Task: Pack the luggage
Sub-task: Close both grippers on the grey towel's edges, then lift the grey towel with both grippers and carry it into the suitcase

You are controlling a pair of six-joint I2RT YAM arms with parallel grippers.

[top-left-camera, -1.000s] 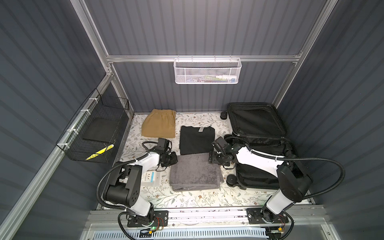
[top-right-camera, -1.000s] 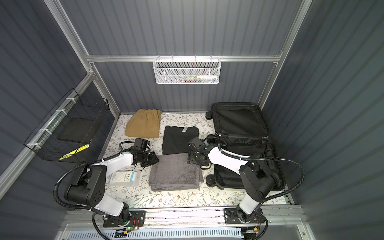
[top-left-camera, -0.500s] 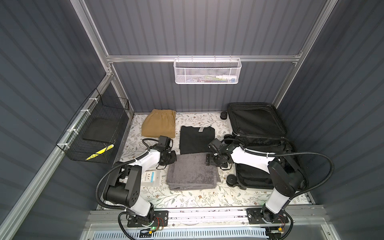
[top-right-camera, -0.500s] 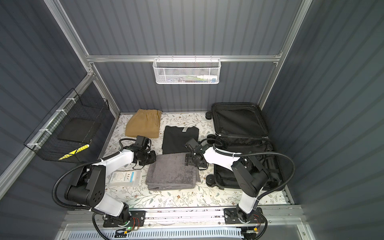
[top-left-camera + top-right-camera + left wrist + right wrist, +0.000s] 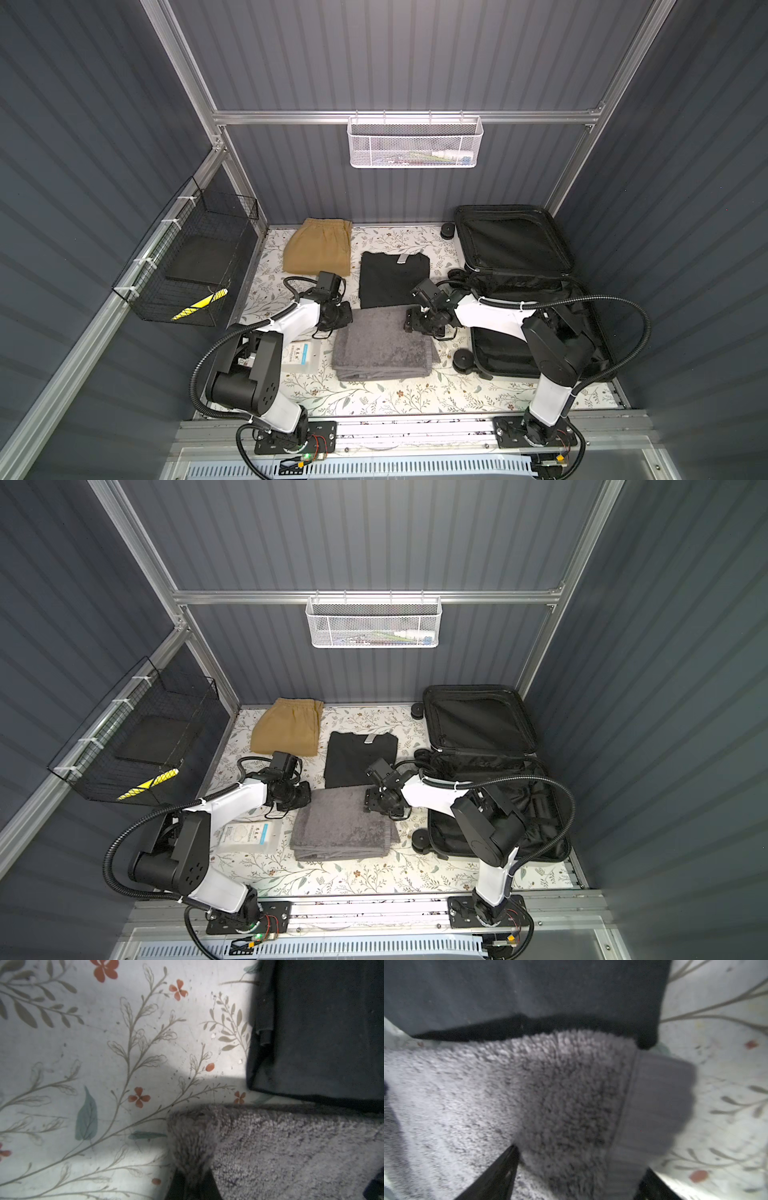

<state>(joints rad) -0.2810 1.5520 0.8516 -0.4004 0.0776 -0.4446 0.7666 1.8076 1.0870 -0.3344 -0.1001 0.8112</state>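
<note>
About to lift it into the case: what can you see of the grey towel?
The towel is grey, fluffy terry with a ribbed hem, folded in layers, flat on the floral table. Its far edge meets the black shirt. The left gripper has its jaws shut on one far corner, bunching it; the right gripper straddles the other, grip unclear.

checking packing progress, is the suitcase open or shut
Open. The luggage has its two halves spread apart, black lining exposed.
</note>
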